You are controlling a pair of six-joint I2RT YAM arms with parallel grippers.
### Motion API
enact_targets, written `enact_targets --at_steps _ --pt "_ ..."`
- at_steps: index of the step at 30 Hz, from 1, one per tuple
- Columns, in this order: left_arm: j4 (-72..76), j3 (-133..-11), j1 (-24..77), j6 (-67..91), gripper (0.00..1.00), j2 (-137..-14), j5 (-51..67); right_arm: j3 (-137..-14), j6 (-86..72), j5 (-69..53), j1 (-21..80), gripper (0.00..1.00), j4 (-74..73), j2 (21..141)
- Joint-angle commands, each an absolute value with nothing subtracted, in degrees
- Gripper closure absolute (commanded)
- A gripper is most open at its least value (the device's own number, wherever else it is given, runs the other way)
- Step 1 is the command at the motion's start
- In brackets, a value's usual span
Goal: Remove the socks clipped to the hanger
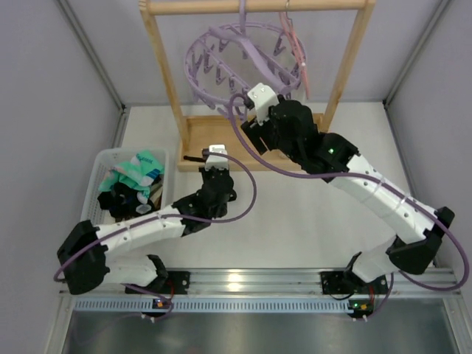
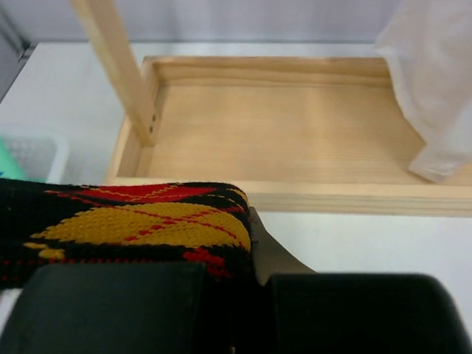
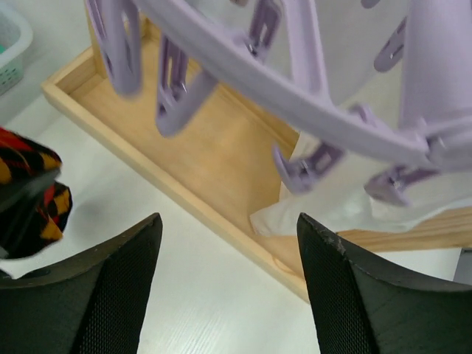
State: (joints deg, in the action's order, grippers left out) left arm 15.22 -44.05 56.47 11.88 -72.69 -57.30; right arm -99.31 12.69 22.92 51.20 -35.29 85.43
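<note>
The lavender ring hanger [image 1: 243, 59] hangs tilted on the wooden rack, and the clips I can see hold nothing. It also fills the top of the right wrist view [image 3: 295, 88]. My right gripper [image 1: 249, 122] is open and empty just below the ring, above the rack's tray [image 3: 228, 243]. My left gripper [image 1: 212, 164] is shut on a black argyle sock with yellow and red diamonds [image 2: 140, 221], held low in front of the tray's near edge. The sock also shows in the right wrist view [image 3: 29, 192]. More socks, teal-green and black, lie in the white basket [image 1: 136, 177].
The wooden rack [image 1: 166, 81] has two uprights, a top bar and a shallow tray base [image 2: 295, 125]. A white translucent cloth hangs over the tray. A thin pink hanger [image 1: 299, 51] hangs at the right. The white basket [image 1: 102, 158] stands at left.
</note>
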Motion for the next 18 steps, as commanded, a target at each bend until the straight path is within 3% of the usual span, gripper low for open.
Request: enact_targets --at_steps 1,10,15,18 --pt "-2.23 -45.08 55.29 23.62 1.00 -64.89 -61.26 -93.98 8.27 20.22 50.62 0.29 -29.89 76.92" --pt "-16.78 -50.53 52.74 24.79 1.00 -52.74 -63.02 -83.60 4.22 16.26 50.62 0.12 -30.32 63.91" --pt "-25.82 -58.33 42.66 24.70 1.00 -52.12 -56.17 -81.48 3.43 15.47 50.63 0.01 -32.60 57.68" --pt "-31.00 -63.52 37.54 26.27 1.00 -52.47 -53.97 -79.81 2.73 16.08 50.63 0.01 -33.31 53.80"
